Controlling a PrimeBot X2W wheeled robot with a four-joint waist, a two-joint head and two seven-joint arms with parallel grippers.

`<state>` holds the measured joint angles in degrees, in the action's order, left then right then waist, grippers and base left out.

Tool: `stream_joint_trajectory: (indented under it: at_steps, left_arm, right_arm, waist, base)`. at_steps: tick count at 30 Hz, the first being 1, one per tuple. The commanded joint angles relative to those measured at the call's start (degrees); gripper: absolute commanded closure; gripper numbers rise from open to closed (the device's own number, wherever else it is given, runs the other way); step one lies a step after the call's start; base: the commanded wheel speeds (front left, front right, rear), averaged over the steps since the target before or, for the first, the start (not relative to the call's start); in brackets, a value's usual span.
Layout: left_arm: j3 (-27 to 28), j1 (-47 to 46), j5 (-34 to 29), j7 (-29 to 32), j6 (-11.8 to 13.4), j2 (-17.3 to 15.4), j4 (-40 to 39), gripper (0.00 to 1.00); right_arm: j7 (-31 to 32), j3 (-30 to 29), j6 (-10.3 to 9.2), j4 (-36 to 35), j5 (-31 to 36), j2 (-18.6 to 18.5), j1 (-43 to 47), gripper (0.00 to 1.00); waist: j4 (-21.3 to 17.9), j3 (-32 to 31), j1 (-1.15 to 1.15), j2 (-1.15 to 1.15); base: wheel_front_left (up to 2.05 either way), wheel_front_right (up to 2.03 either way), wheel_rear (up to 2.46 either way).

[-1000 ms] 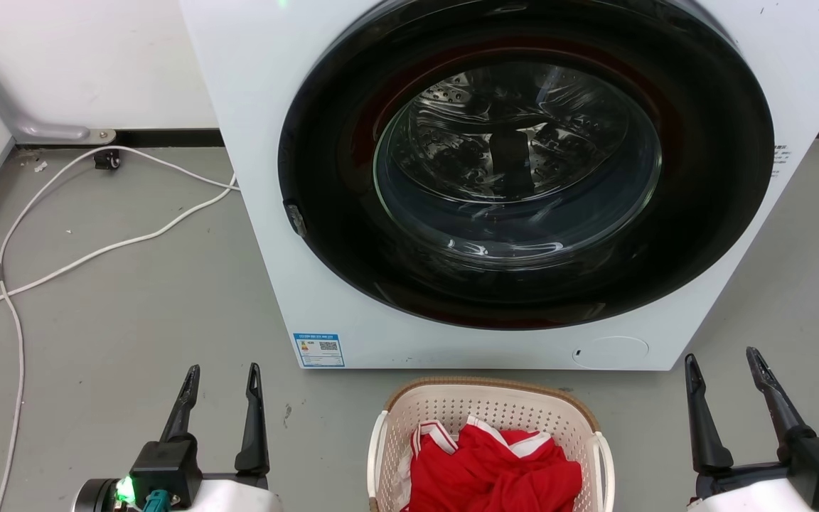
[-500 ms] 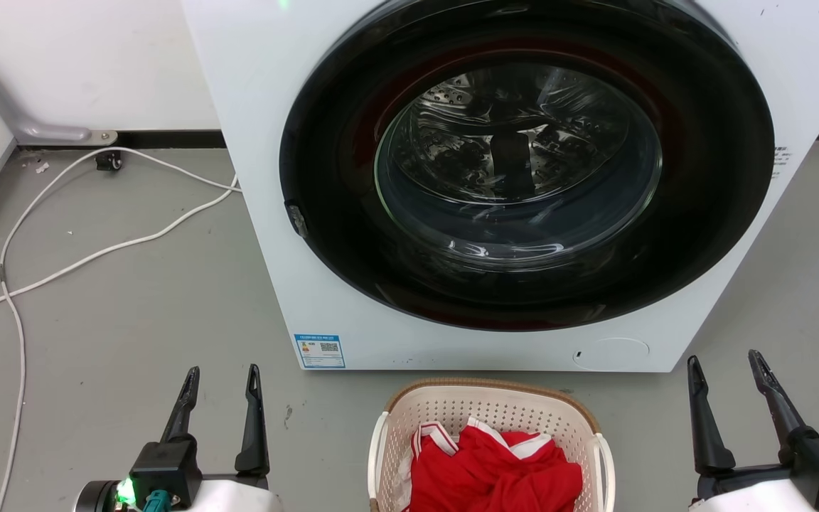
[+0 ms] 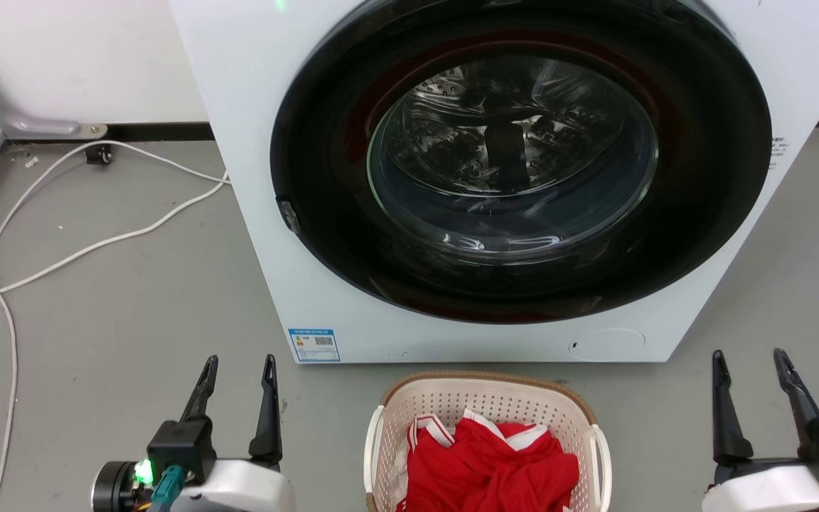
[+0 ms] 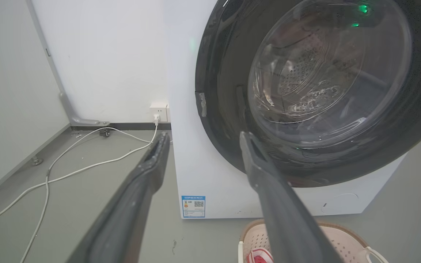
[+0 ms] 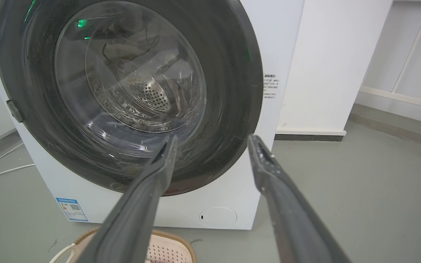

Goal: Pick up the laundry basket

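Cream plastic laundry basket (image 3: 484, 400) holding red clothes (image 3: 495, 469) is sitting on the floor (image 3: 132, 306) just before the washing machine (image 3: 253, 107), between the left gripper (image 3: 239, 359) and right gripper (image 3: 748, 353), both hovering with jaws released.

A blue sticker (image 3: 314, 344) on the washing machine (image 3: 253, 107) carries a QR code; its print is illegible.

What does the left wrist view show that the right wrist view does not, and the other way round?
Left wrist, not right wrist: the wall socket with a white plug. Right wrist, not left wrist: a white pillar and a white railing. Both: the washing machine door, its blue label, the round cover, and the rim of the laundry basket.
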<state>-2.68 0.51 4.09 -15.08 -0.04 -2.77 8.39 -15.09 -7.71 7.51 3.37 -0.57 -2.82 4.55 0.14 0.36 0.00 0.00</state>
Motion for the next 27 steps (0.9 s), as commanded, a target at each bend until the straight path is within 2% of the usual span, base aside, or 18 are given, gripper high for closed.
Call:
stream_joint_trajectory:
  at_steps: [1, 11, 20, 27]
  left_arm:
    - [0.03, -1.95, 0.57, -0.15, -1.06, -0.14, 2.26, 0.0]
    - [-3.52, -14.24, -0.38, -0.14, -5.04, -0.13, 19.59, 0.0]
    - [-6.71, -25.61, -0.23, -0.14, -6.83, -0.54, 36.26, 0.0]
    - [-9.69, -32.93, 1.1, -0.15, -7.24, -0.4, 46.73, 0.0]
  right_arm:
    - [-0.12, 0.12, -0.04, 1.08, 0.84, -0.11, -1.54, 0.0]
    - [-0.11, 2.42, -0.04, 12.06, 3.85, -0.11, -8.4, 0.0]
    - [-0.12, 3.92, -0.04, 24.19, 6.46, -0.12, -18.21, 0.0]
    - [-0.11, 4.88, -0.04, 34.09, 8.26, -0.12, -24.78, 0.0]
  waist:
    - [-0.23, 0.52, 0.0, 0.0]
    - [-0.72, 6.1, 0.0, 0.0]
    - [-3.0, 15.08, 0.0, 0.0]
    - [-3.81, 21.53, 0.0, 0.0]
  base:
    - [0.0, 0.0, 0.0]
    - [0.0, 0.0, 0.0]
    - [0.0, 0.0, 0.0]
    - [0.0, 0.0, 0.0]
